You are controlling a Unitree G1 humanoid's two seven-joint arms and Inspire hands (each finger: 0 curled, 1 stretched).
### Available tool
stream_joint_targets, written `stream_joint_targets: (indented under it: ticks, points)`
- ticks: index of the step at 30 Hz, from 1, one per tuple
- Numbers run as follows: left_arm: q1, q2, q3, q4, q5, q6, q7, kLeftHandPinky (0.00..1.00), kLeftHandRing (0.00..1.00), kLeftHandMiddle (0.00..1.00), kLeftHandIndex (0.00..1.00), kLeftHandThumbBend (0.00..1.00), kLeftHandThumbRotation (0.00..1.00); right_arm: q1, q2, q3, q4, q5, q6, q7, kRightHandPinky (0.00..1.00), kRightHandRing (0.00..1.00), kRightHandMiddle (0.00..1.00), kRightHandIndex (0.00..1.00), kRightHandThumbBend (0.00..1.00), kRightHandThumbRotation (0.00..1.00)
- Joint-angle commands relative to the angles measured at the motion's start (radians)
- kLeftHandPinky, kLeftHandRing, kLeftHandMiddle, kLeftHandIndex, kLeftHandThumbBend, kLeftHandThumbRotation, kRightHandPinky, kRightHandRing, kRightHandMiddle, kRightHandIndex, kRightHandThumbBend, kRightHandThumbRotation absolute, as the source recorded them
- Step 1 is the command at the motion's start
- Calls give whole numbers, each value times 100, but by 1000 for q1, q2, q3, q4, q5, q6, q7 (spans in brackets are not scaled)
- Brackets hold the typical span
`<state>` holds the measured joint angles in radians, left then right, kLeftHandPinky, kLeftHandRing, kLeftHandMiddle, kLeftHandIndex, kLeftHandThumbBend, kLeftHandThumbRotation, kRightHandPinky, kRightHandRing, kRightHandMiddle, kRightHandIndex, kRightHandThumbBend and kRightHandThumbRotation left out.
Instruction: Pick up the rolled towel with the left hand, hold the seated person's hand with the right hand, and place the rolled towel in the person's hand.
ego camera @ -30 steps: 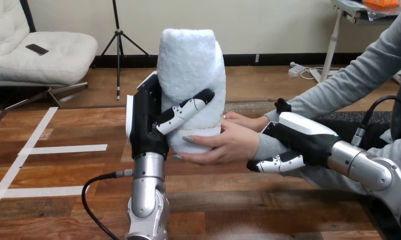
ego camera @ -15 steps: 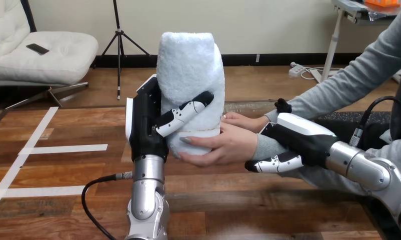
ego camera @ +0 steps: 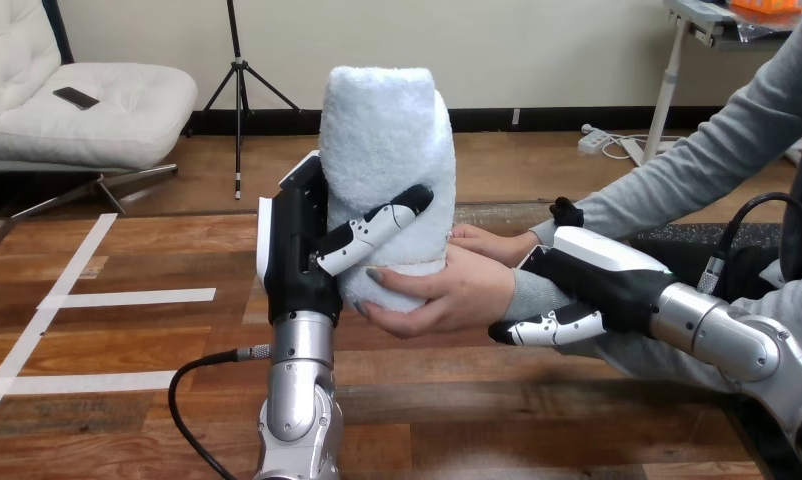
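A white rolled towel (ego camera: 385,150) stands upright above the table's middle. My left hand (ego camera: 299,255) is shut on its lower half, with a finger (ego camera: 375,227) lying across its front. The person's hand (ego camera: 447,290) cups the towel's bottom from the right, its fingers curled under the roll. My right hand (ego camera: 595,280) is shut on the person's wrist, at the grey sleeve (ego camera: 532,290), its thumb lying under that wrist and its fingers (ego camera: 566,212) over the top.
The wooden table (ego camera: 127,340) has white tape stripes (ego camera: 127,297) at the left. The person's second hand (ego camera: 482,240) rests behind the towel, and their forearm (ego camera: 697,165) reaches in from the right. A black cable (ego camera: 192,380) loops beside my left forearm.
My left hand and the towel have shifted slightly right and down into the person's palm. The person's fingers have closed a little more under the roll. My right hand stays on the wrist.
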<state>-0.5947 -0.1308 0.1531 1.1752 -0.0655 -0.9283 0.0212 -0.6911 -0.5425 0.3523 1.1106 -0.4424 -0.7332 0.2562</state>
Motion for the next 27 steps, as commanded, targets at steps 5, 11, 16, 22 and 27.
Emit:
stream_joint_targets:
  ticks: [5, 11, 16, 22, 27]
  points:
    - [-17, -68, -34, -11, 18, -2, -22, 36, 40, 42, 42, 66, 0, -102, 21, -41, -66, 32, -5, -11, 16, 19, 24, 25, 53, 56]
    - [-13, -73, -38, -10, 7, 7, -39, 36, 39, 42, 42, 66, 0, -102, 22, -42, -63, 33, -12, -13, 15, 19, 24, 25, 52, 56]
    - [-8, -72, -48, -9, 19, 3, -39, 35, 39, 42, 42, 66, 0, -101, 23, -43, -63, 32, -17, -19, 15, 19, 24, 25, 52, 55]
    - [-4, -76, -54, -6, 26, -2, -32, 35, 39, 42, 42, 66, 0, -101, 23, -41, -62, 29, -20, -24, 16, 19, 24, 25, 52, 54]
    - [-1, -81, -57, -6, 24, 4, -39, 34, 39, 42, 42, 66, 0, -102, 24, -40, -60, 28, -19, -23, 15, 19, 24, 25, 52, 54]
